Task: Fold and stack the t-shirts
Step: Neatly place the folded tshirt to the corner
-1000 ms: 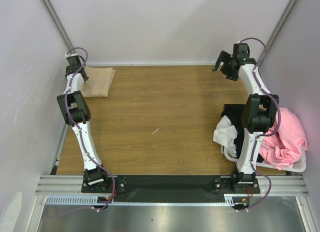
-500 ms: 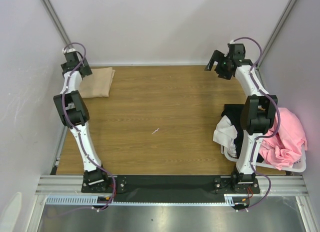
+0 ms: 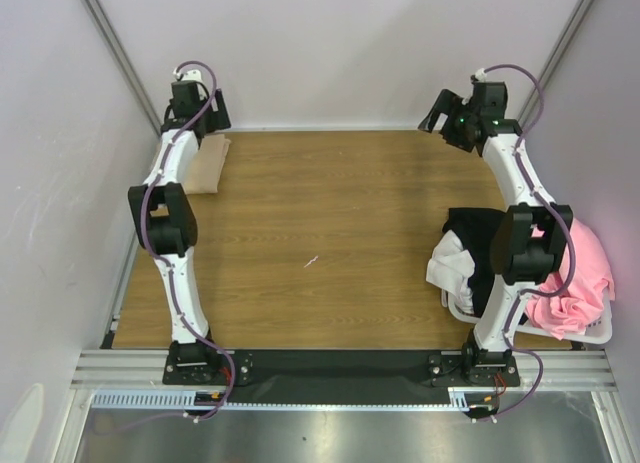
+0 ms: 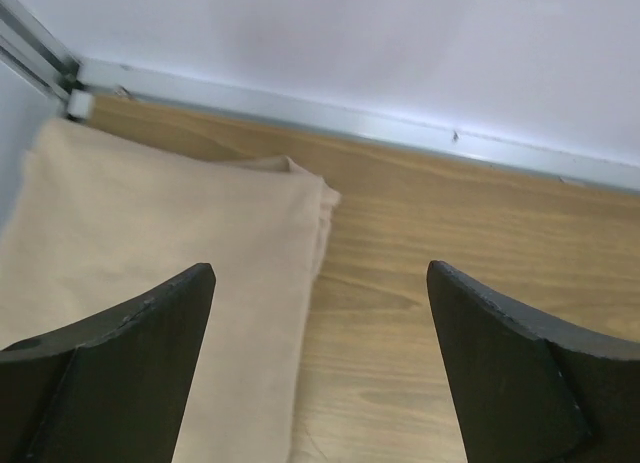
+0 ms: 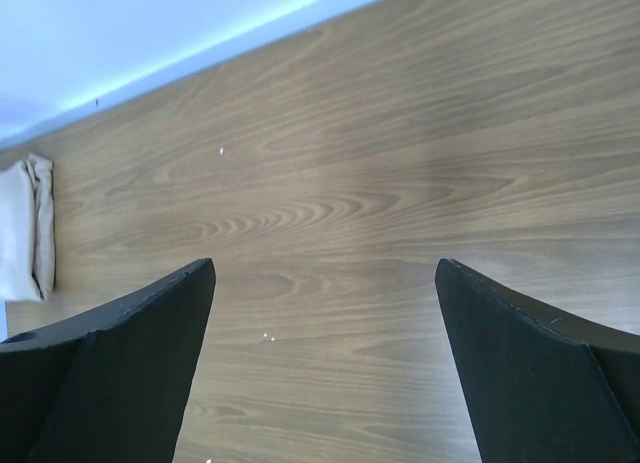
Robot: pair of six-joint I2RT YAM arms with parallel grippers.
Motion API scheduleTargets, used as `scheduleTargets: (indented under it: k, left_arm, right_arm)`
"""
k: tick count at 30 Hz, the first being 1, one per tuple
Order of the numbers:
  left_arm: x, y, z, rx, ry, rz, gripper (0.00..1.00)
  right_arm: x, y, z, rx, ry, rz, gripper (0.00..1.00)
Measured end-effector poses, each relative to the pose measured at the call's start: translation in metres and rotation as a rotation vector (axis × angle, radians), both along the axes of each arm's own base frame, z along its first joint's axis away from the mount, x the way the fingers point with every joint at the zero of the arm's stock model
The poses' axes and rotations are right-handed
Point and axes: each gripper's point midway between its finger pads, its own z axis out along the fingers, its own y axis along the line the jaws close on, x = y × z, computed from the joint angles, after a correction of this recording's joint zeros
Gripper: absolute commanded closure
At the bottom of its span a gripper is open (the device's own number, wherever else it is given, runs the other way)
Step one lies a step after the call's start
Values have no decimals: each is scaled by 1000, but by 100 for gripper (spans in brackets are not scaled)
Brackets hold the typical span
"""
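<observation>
The tan t-shirt (image 3: pixel 205 164) lies folded flat in the far left corner of the bench (image 3: pixel 330 223). Its far edge sits close to the metal strip at the foot of the back wall (image 3: pixel 330 53). In the left wrist view the fold shows as a neat stacked edge along the shirt's right side, with bare wood beside it.

The left fingers (image 4: pixel 120 373) hang above that corner. They are spread wide with nothing between them, and they frame the right edge of the tan cloth. I cannot tell for certain how high they sit over it, but they do not appear to touch it.

Well apart from this, at the near right, the other shirts are unfolded. The black t-shirt (image 3: pixel 470 228) is draped over the left rim of the white laundry basket (image 3: pixel 592 333). The white t-shirt (image 3: pixel 447 266) spills out just beside it onto the bench. The pink t-shirt (image 3: pixel 580 278) is heaped in the basket's right side, partly behind the right arm.

The right fingers (image 5: pixel 110 373) are up at the far right of the bench, near the back wall. They too are spread wide and hold nothing. Bare wood lies below them, and the tan shirt is just visible at the far left edge of that wrist view.
</observation>
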Motion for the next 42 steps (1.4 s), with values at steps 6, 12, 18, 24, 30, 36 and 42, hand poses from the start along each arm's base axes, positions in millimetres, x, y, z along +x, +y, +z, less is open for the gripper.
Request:
scheduleTargets:
  k: [6, 12, 18, 24, 30, 36, 42]
  left_arm:
    - [-8, -12, -28, -94, 55, -8, 11]
    - [-20, -18, -66, -184, 122, -2, 12]
    - [-24, -26, -83, -234, 151, -10, 11]
    - [-22, -27, -86, -245, 146, -13, 11]
    - [-21, -27, -80, -242, 129, -16, 9]
    - [-40, -26, -45, -216, 107, -19, 3]
    - [-77, -28, 54, -184, -45, -35, 0]
  right_arm:
    - [-4, -22, 20, -6, -50, -48, 0]
    - [-6, -29, 28, -7, -73, -63, 0]
    - [-6, -29, 28, -8, -72, -62, 0]
    - [-6, -30, 27, -11, -69, -68, 0]
    - [-7, -33, 28, -23, -71, -82, 0]
    - [-9, -41, 39, -46, -82, -110, 0]
    - [-27, -50, 80, -74, -154, -126, 0]
